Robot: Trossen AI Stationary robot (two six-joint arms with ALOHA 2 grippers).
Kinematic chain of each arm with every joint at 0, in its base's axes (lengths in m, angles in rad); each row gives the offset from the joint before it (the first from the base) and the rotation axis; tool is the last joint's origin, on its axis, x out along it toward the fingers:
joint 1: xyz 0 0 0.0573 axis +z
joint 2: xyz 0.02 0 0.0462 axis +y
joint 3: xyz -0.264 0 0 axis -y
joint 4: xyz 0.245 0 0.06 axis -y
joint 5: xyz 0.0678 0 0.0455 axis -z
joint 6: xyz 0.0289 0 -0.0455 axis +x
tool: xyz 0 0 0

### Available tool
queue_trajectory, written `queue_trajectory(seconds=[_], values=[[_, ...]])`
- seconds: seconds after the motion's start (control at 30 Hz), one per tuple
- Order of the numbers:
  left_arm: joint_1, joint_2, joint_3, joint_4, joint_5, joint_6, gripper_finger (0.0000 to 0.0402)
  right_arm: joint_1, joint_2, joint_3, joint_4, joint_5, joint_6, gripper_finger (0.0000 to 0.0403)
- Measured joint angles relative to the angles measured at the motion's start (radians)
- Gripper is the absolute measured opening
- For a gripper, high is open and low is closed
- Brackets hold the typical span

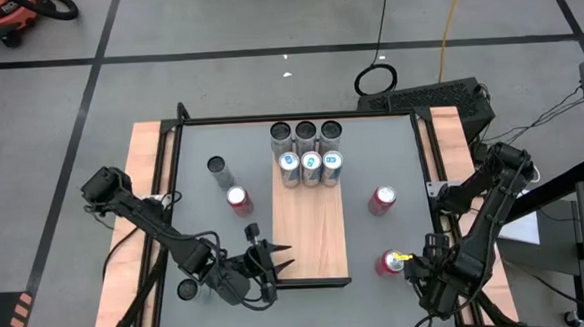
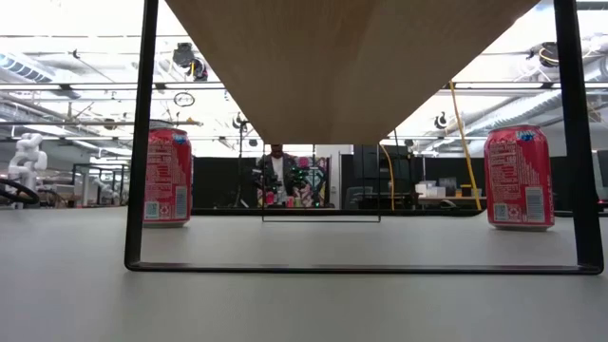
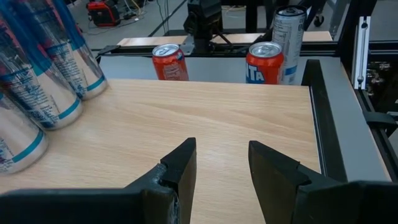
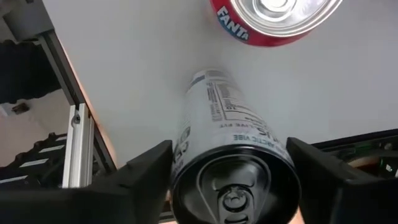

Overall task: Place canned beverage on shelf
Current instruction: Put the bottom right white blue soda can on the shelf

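The shelf (image 1: 310, 228) is a light wood board on a dark metal frame, with several tall cans (image 1: 309, 151) standing at its far end. A slim silver can (image 4: 217, 118) stands upright on the grey table near the right front corner, beside a red Fanta can (image 4: 273, 18). My right gripper (image 4: 230, 155) comes down over the silver can and is closing on it; in the high view the gripper (image 1: 418, 267) hides that can. My left gripper (image 3: 222, 155) hovers open over the shelf's near left corner (image 1: 277, 256), holding nothing. My right gripper is closing on the slim silver can with its two fingers (image 4: 155, 165), on opposite sides of the upper wall (image 4: 186, 149) just below the top rim. The fingers point down from above. The can stands upright with its base on the table.
A second red can (image 1: 382, 199) stands on the table right of the shelf; a red can (image 1: 238, 198) and a grey can (image 1: 217, 167) stand left of it. The shelf's near half (image 3: 186, 118) is bare wood. Dark frame rails (image 1: 427, 156) border the tabletop.
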Motion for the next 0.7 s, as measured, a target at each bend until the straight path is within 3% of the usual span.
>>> queue_trajectory(seconds=[0.2, 0.43, 0.7], values=[[0.0, -0.001, 0.0, 0.0, 0.0, 0.0, 0.0141, -0.007, -0.002, 0.0, 0.0, -0.053, 0.004, 0.0199], [0.004, -0.001, 0.0, 0.0, 0.0, 0.008, 0.0141, -0.023, -0.016, 0.049, 0.044, -0.124, 0.004, 0.0198], [0.044, -0.001, -0.001, 0.048, -0.001, 0.008, 0.0141, -0.05, -0.017, 0.239, 0.054, -0.036, -0.076, 0.0197]])
